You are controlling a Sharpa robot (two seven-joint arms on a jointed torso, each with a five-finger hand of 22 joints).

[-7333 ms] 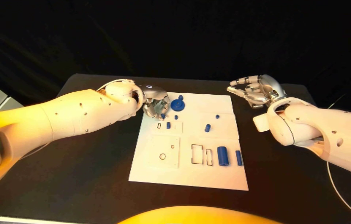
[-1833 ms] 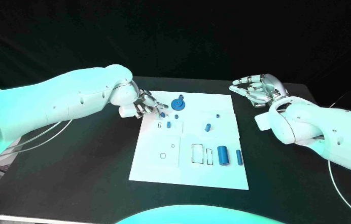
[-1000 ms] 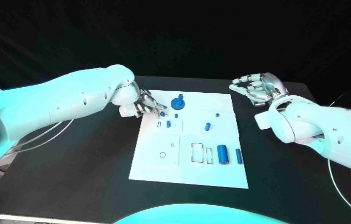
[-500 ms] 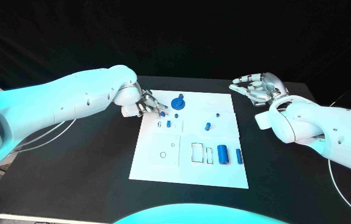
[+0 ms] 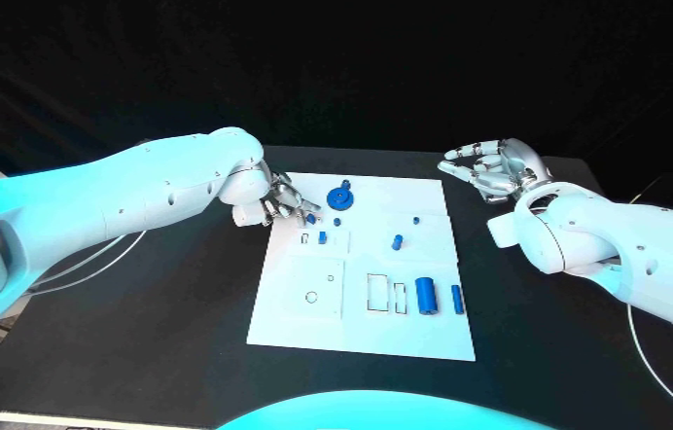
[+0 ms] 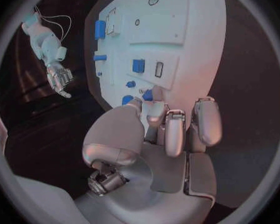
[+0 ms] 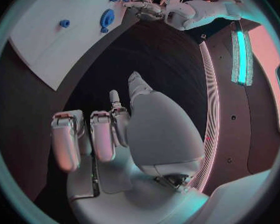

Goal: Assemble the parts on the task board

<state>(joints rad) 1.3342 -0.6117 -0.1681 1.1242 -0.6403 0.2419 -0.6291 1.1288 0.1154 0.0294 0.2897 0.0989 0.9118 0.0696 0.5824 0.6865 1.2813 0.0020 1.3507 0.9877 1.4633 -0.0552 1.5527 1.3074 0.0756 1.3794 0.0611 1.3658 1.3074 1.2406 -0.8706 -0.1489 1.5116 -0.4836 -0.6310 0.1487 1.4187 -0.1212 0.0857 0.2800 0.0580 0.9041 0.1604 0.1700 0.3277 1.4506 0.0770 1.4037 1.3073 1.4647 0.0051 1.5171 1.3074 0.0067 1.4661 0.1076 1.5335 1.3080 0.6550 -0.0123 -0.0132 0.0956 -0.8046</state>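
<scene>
Head view had the left hand (image 5: 281, 201) pinching a small blue part (image 5: 310, 220) over the white board's (image 5: 316, 323) far-left corner, right hand (image 5: 486, 170) empty, fingers apart; a loose pinch could drop it.

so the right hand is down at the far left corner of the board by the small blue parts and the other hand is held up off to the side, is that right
Not quite: the hand at the far left corner of the task board is the left hand, its fingertips by the small blue parts, as the head view shows. The right hand is the one held up off to the side, over bare table beyond the board's far right corner.
</scene>
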